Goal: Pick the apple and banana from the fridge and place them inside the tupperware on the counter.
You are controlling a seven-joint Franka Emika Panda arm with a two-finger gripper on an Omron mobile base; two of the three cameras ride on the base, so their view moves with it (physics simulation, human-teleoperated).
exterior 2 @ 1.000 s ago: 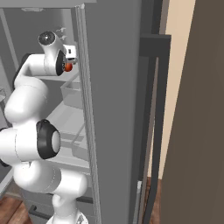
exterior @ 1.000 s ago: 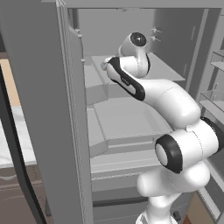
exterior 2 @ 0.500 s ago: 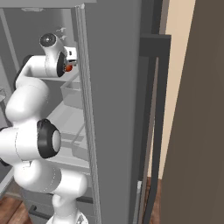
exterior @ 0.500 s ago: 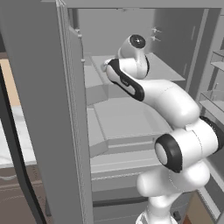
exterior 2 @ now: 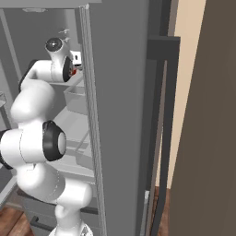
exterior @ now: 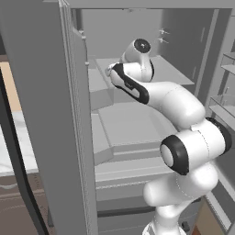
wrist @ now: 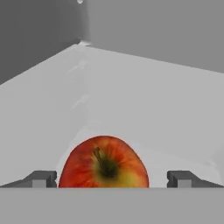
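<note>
Spread hand (wrist: 112, 179) flanks the apple (wrist: 103, 162) on a fridge (exterior: 133, 124) shelf, gaps either side, walls well apart.

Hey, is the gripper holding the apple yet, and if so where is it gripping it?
Nothing is held. The gripper is open, its fingertips apart on either side of the apple, which sits on the fridge shelf.

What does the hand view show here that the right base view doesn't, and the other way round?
Hand view alone: the apple's stem end, close up, sitting on a pale fridge shelf between the open pincer's two tips, with a gap on each side. Right base view alone: the arm bent into the fridge past its grey side wall. Both: the apple, just a red speck by the hand in the base view.
</note>
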